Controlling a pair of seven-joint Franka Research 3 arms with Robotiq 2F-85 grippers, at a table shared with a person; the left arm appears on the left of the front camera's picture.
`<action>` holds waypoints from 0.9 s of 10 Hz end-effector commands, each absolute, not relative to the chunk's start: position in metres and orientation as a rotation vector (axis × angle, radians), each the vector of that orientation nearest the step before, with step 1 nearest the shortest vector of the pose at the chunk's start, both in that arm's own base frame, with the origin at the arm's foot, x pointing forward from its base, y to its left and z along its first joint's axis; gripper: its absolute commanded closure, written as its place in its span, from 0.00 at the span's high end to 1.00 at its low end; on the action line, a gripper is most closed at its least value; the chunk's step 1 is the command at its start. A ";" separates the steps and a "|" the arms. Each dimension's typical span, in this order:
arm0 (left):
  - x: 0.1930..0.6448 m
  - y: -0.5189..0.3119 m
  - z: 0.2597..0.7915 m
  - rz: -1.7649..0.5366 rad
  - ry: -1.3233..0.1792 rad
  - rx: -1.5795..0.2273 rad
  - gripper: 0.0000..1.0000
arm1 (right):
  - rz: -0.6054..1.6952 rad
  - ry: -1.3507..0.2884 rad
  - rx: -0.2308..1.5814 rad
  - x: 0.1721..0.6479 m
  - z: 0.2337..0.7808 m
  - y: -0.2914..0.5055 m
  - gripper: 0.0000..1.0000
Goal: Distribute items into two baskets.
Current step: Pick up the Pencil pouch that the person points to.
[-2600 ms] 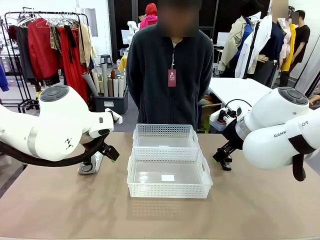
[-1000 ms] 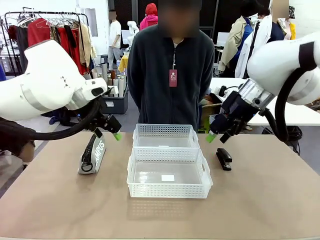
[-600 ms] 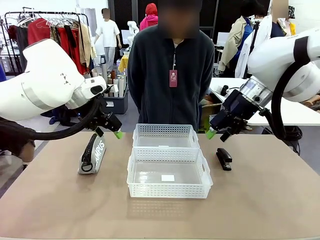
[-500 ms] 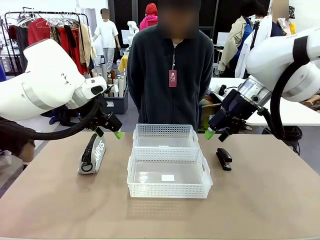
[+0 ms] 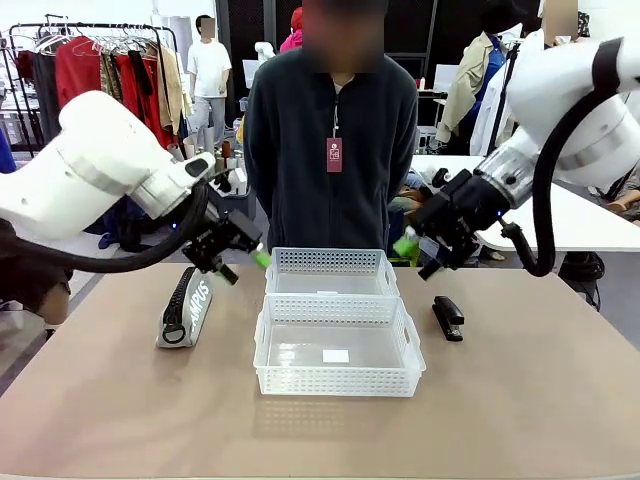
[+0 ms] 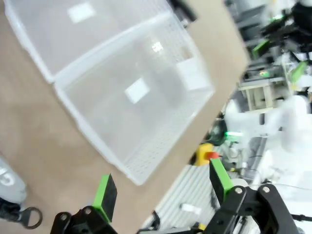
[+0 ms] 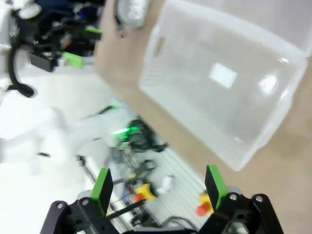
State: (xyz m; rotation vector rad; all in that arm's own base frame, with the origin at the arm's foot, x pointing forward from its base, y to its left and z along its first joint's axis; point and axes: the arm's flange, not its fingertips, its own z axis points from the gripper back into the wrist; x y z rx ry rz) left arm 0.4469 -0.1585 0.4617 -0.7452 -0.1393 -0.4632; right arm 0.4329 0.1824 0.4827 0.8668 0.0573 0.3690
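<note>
Front view shows a brown bench (image 5: 520,400) running across the whole lower picture, with a person (image 5: 330,150) in a dark zipped jacket standing at its far edge, a red tag hanging at the chest. Two white arms come in from either side, both raised above the bench.

At the middle of the bench sits the larger basket (image 5: 338,380), white and translucent, with lattice walls and a white label on its bottom. Touching its far wall is the smaller basket (image 5: 330,260), close to the person. Nothing lies in either one.

The grey pouch (image 5: 190,305) lies on the bench left of the baskets, well apart from them, standing on its long edge with its white lettering facing the baskets and its black strap along the outer side. The left hand (image 5: 243,267) hangs in the air between the pouch and the smaller basket's left end, touching neither. Its fingers are spread wide with nothing between them; the left wrist view shows its green pads (image 6: 105,197) far apart above the blurred baskets.

The right hand (image 5: 418,256) hovers above the bench just beyond the smaller basket's right end, its fingers likewise spread and empty, as the right wrist view's separated pads (image 7: 214,183) confirm.

The small black stapler (image 5: 448,318) lies flat on the bench just right of the larger basket, below the right hand and untouched.
</note>
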 end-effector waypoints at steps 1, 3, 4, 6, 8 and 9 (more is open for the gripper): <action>0.466 -0.149 0.482 -0.451 -0.123 -0.907 1.00 | 0.233 0.102 1.035 0.450 0.504 0.176 1.00; 0.474 -0.142 0.502 -0.393 -0.178 -1.059 1.00 | 0.158 0.105 1.211 0.459 0.525 0.169 1.00; 0.476 -0.141 0.514 -0.318 -0.252 -1.077 1.00 | 0.136 0.058 1.263 0.465 0.536 0.164 1.00; 0.483 -0.124 0.533 -0.251 -0.314 -1.193 1.00 | 0.140 0.013 1.376 0.475 0.556 0.152 1.00; 0.490 -0.109 0.541 -0.249 -0.328 -1.250 1.00 | 0.120 0.018 1.426 0.491 0.562 0.134 1.00; 0.494 -0.101 0.541 -0.229 -0.334 -1.290 1.00 | 0.111 0.044 1.429 0.503 0.561 0.123 1.00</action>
